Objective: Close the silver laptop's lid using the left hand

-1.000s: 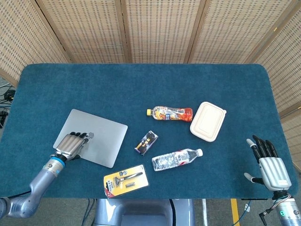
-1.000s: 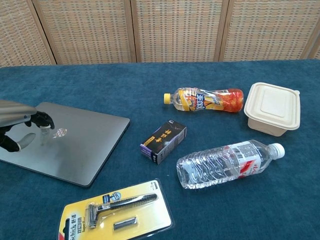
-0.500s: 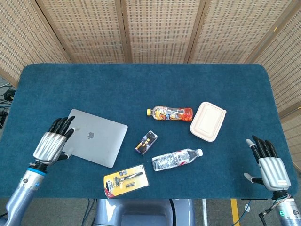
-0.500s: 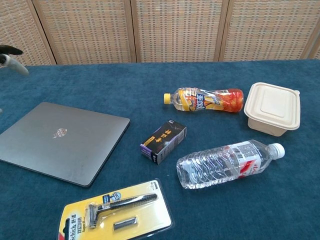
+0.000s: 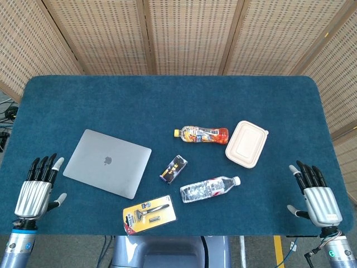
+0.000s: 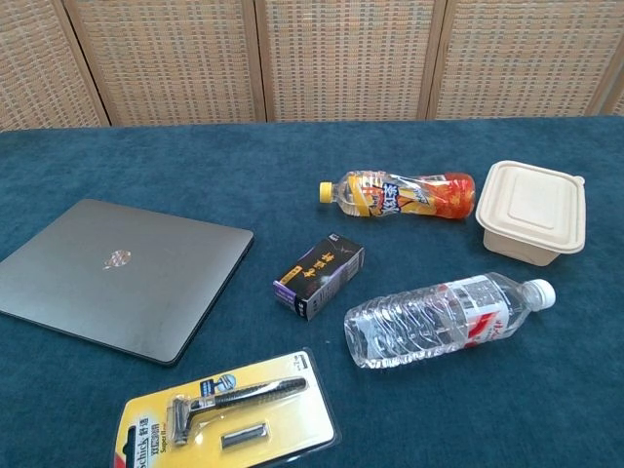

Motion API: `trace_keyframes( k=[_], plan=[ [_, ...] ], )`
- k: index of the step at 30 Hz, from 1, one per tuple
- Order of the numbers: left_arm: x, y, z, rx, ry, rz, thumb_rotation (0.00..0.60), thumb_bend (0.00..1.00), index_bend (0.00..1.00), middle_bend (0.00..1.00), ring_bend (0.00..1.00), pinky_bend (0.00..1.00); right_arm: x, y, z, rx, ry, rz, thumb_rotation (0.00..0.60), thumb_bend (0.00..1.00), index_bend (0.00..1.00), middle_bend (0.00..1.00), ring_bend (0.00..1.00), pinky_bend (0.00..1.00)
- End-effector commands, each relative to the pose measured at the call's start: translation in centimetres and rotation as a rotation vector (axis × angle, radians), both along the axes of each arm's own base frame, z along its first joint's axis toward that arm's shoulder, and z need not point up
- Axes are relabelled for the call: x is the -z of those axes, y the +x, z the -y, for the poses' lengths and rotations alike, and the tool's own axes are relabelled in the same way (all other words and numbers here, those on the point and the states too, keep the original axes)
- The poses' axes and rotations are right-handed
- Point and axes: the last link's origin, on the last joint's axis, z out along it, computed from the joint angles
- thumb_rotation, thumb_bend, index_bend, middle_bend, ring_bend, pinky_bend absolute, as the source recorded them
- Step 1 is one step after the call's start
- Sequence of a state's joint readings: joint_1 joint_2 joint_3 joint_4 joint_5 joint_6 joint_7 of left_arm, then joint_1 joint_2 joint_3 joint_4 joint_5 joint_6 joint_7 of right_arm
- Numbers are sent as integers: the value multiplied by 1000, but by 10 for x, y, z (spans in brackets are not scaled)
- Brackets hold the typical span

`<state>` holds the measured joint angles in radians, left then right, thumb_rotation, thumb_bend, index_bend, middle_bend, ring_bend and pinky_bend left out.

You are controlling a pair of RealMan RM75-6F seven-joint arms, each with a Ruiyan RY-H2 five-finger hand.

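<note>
The silver laptop (image 5: 107, 162) lies flat on the blue table with its lid down, logo facing up; the chest view shows the laptop (image 6: 115, 274) at the left. My left hand (image 5: 34, 190) hovers near the table's front left corner, well clear of the laptop, fingers spread and holding nothing. Near the front right corner my right hand (image 5: 316, 195) is also spread and empty. Neither hand appears in the chest view.
An orange drink bottle (image 5: 202, 134), a beige lidded food box (image 5: 246, 143), a small dark carton (image 5: 173, 168), a clear water bottle (image 5: 208, 189) and a yellow razor pack (image 5: 148, 214) lie to the right of the laptop.
My left hand lifted off the laptop lid and drew back left and toward the table's front edge. The laptop stayed flat. The right hand barely moved.
</note>
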<state>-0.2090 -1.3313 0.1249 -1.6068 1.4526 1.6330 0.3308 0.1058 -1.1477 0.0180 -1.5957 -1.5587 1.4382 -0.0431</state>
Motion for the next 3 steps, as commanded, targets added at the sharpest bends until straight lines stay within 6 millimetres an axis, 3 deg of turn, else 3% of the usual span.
trace_keyframes(
  k=[1, 3],
  plan=[
    [-1, -11, 6, -19, 6, 2, 600, 204, 0, 0, 0, 0, 0, 0, 0, 1, -2, 3, 600, 0, 0, 0, 0, 0],
    [-5, -11, 4, -16, 26, 15, 600, 205, 0, 0, 0, 0, 0, 0, 0, -1, -2, 2, 600, 0, 0, 0, 0, 0]
  ],
)
